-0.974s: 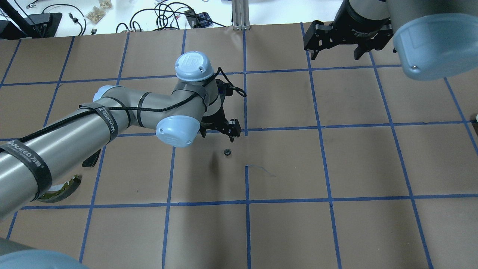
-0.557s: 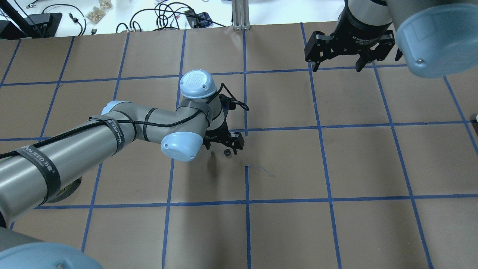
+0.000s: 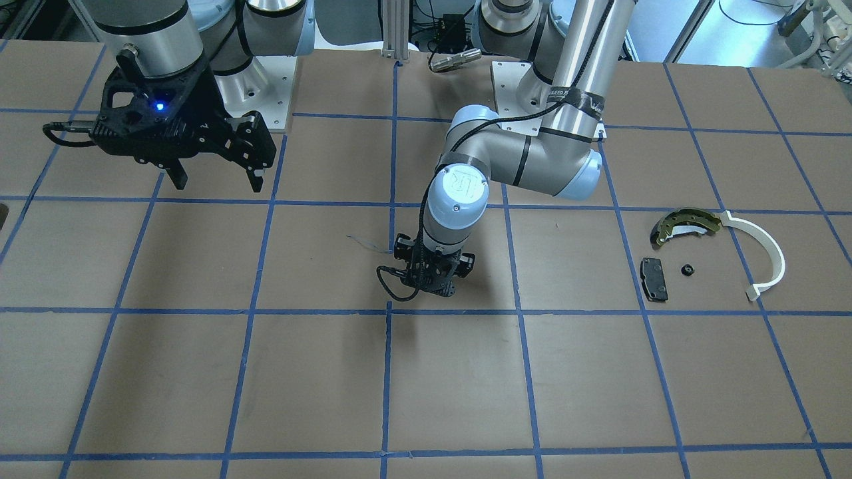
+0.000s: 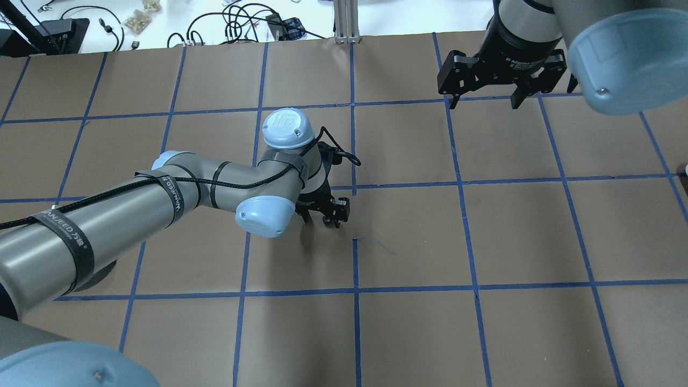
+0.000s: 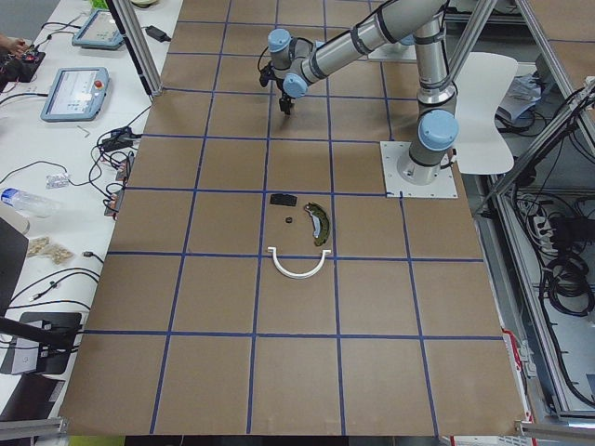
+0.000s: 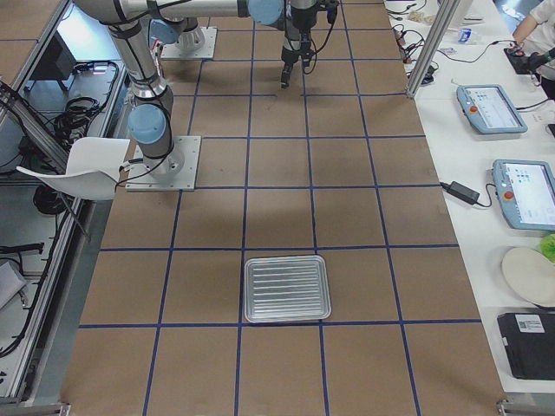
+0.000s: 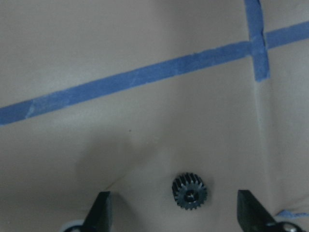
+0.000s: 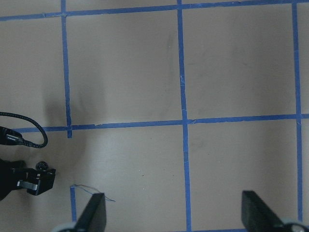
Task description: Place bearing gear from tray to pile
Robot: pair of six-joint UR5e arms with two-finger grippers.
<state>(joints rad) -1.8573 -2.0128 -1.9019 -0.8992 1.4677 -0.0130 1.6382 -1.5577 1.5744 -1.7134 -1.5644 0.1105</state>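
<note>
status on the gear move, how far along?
Done: the tray is empty, and a small black part, seemingly a gear, lies in the pile beside the black pad and brake shoe.
In hand: the left gripper is low over the bearing gear on bare paper mid-table, fingers open either side, not gripping.
Left: grip, carry to the pile, release.

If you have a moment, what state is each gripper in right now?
Left gripper: open, fingers either side of the bearing gear, not gripping it.
Right gripper: open, holding nothing.
</note>
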